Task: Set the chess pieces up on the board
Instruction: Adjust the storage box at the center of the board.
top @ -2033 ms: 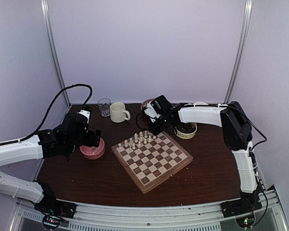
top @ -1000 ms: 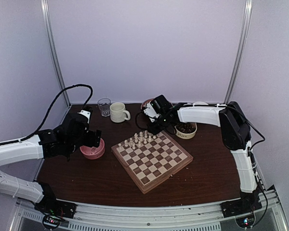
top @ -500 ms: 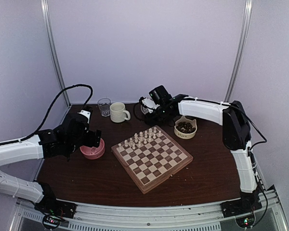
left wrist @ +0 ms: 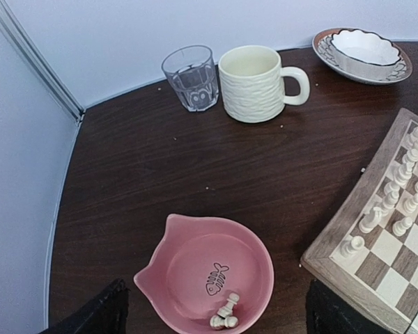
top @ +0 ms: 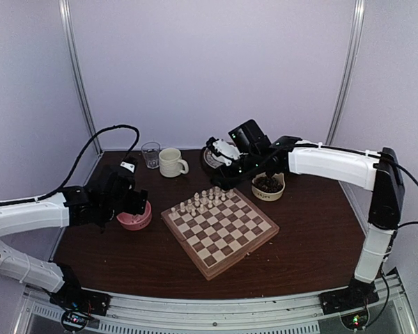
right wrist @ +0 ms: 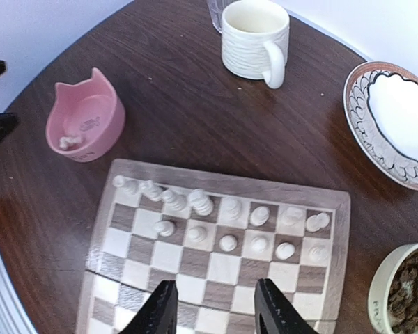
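The left pincer (left wrist: 219, 314) is held wide apart and empty above a pink bowl (left wrist: 188, 233). A small clump of chess pieces (left wrist: 224, 313) lies below and between its fingers, each touching the next. The right pincer (right wrist: 216, 309) is parted too, with nothing gripped. The board (right wrist: 195, 263) is beneath it, and two rows of set pieces (right wrist: 227, 242) stand just ahead of its fingertips. The clump is judged the likeliest trouble: two pieces could be nipped at once, or one squeezed out sideways. The bowl could be shoved if a finger is lowered onto its wall. The standing rows could be toppled by a low pass of the right pincer.
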Robot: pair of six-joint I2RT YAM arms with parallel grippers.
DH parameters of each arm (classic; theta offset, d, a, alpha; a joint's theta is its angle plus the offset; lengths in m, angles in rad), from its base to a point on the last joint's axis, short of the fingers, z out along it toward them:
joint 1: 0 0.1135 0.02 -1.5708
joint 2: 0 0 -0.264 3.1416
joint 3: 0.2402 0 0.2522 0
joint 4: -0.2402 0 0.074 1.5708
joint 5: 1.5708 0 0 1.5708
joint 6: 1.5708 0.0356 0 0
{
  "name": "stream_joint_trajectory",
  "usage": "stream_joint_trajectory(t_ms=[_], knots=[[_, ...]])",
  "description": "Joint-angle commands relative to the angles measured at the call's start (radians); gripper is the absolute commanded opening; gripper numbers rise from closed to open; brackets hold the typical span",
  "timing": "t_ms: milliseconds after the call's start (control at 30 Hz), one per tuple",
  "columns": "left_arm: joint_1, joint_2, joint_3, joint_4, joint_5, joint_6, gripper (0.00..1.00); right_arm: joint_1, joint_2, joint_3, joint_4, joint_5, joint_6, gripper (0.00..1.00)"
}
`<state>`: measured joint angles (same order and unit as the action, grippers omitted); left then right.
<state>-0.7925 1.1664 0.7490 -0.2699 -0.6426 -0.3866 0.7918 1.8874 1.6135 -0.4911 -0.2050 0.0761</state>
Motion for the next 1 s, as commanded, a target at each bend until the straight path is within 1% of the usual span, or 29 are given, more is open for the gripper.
stream_joint_trajectory(t_ms=[0,33,67,167,233,267,300,400,467,567,733,800,900,967], knots=[[0.031,0.021,0.013,0.011,0.014,-0.048,0.92,0.061,-0.147,-0.137,0.039,0.073,0.037,0.49],[0.037,0.020,0.004,0.020,0.016,-0.054,0.96,0.065,-0.178,-0.169,0.044,0.086,0.042,0.55],[0.043,0.017,-0.004,0.030,0.023,-0.057,0.97,0.067,-0.209,-0.206,0.056,0.099,0.056,0.60],[0.069,0.021,-0.008,0.029,0.054,-0.071,0.97,0.066,-0.295,-0.306,0.076,0.158,0.123,0.76],[0.089,0.034,-0.004,0.016,0.076,-0.085,0.98,0.066,-0.339,-0.396,0.142,0.181,0.155,0.85],[0.104,0.045,0.001,0.006,0.085,-0.093,0.98,0.066,-0.357,-0.442,0.177,0.214,0.175,0.93],[0.121,0.057,0.006,-0.005,0.103,-0.110,0.97,0.066,-0.368,-0.494,0.219,0.245,0.185,0.99],[0.183,0.096,0.016,-0.024,0.169,-0.130,0.94,0.049,-0.378,-0.604,0.315,0.248,0.184,0.99],[0.210,0.124,0.030,-0.041,0.190,-0.138,0.93,0.037,-0.389,-0.623,0.348,0.224,0.187,1.00],[0.231,0.160,0.050,-0.064,0.193,-0.134,0.92,0.037,-0.424,-0.666,0.400,0.227,0.183,1.00],[0.302,0.214,0.061,-0.076,0.246,-0.126,0.90,0.037,-0.465,-0.725,0.458,0.265,0.178,1.00],[0.311,0.242,0.081,-0.086,0.268,-0.095,0.86,0.037,-0.472,-0.737,0.471,0.276,0.177,0.99],[0.311,0.287,0.114,-0.108,0.304,-0.057,0.74,0.037,-0.476,-0.750,0.487,0.280,0.176,1.00],[0.311,0.314,0.149,-0.155,0.250,-0.065,0.71,0.037,-0.475,-0.755,0.488,0.282,0.174,1.00]])
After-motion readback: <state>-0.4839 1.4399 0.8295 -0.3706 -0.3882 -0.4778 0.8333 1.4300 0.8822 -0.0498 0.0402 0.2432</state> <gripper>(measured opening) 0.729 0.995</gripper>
